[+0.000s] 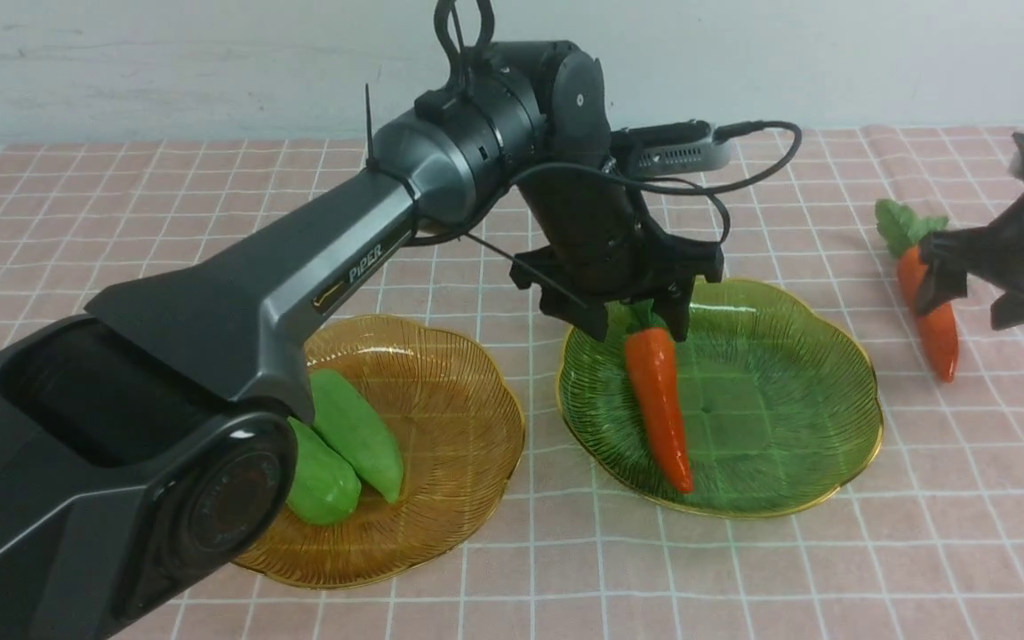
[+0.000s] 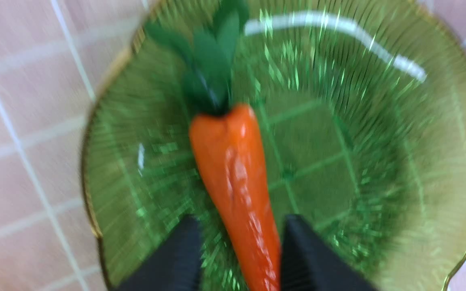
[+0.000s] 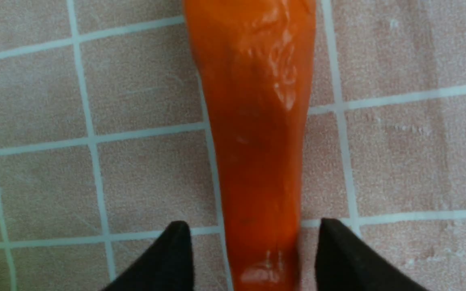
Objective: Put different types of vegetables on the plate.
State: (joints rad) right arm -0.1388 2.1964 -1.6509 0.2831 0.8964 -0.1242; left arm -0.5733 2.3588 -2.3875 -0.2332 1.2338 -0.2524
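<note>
Orange carrot (image 1: pixel 659 400) lies in the green plate (image 1: pixel 796 391) mid-tabletop. The left hand (image 1: pixel 639 331) is spread wide above it, gripping nothing. Near the tabletop's (image 1: pixel 210 196) right edge, the right hand (image 1: pixel 961 298), also wide, straddles a second carrot (image 1: pixel 940 342). Two light-green gourds (image 1: pixel 361 436) sit in the amber plate (image 1: pixel 459 400) front-left.

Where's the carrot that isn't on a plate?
Front view: that carrot lies on the cloth, right of the green plate, the right claw open around it.
</note>
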